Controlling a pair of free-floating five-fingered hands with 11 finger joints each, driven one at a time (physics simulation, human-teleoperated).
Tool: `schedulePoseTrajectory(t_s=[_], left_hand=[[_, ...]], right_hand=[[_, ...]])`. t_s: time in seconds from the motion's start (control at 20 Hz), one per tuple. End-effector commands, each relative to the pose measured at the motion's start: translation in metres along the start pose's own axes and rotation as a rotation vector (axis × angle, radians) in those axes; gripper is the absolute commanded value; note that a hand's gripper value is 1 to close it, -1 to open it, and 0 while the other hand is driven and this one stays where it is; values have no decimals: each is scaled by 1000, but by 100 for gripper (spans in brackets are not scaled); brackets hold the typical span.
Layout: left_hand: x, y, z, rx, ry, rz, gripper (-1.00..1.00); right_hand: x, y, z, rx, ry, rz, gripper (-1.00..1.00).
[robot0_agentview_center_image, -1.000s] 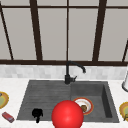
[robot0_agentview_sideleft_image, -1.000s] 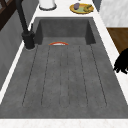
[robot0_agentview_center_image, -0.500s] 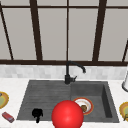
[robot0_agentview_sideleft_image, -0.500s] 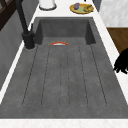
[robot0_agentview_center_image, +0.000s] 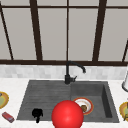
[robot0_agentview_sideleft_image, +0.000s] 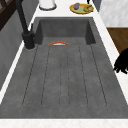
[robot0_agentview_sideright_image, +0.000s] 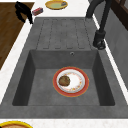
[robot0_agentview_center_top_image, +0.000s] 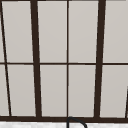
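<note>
My left hand (robot0_agentview_center_image: 37, 114) hovers over the front edge of the dark grey sink's ribbed drainboard (robot0_agentview_center_image: 42, 100). Its fingers hang down relaxed and hold nothing. The same hand appears at the counter's edge in the left side view (robot0_agentview_sideleft_image: 122, 62) and in the right side view (robot0_agentview_sideright_image: 23, 10). A red ball (robot0_agentview_center_image: 67, 115) sits low in the front view, just right of the hand. A red-rimmed white plate (robot0_agentview_sideright_image: 71, 81) with a brown lump of food lies in the basin (robot0_agentview_sideright_image: 40, 82), also seen as the plate (robot0_agentview_center_image: 83, 106) in front.
A black faucet (robot0_agentview_center_image: 68, 72) stands behind the sink. A yellow plate (robot0_agentview_center_image: 2, 100) and a pink block (robot0_agentview_center_image: 8, 117) lie on the left counter. Another yellow plate with food (robot0_agentview_sideleft_image: 81, 7) and a white container (robot0_agentview_sideleft_image: 47, 3) sit on the right counter.
</note>
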Motion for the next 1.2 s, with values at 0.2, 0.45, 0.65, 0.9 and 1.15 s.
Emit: schedulePoseTrajectory(t_s=[0.2,0.45,0.65,0.9,1.15], left_hand=[[0,0,0,0,0,0,0],[0,0,0,0,0,0,0],[0,0,0,0,0,0,0],[0,0,0,0,0,0,0],[0,0,0,0,0,0,0]], right_hand=[[6,1,13,206,78,4,-100],[1,7,7,263,95,-21,-100],[-13,14,-12,283,41,-44,-100],[-10,10,-26,379,39,-5,-100],[-11,17,-54,342,29,36,-100]])
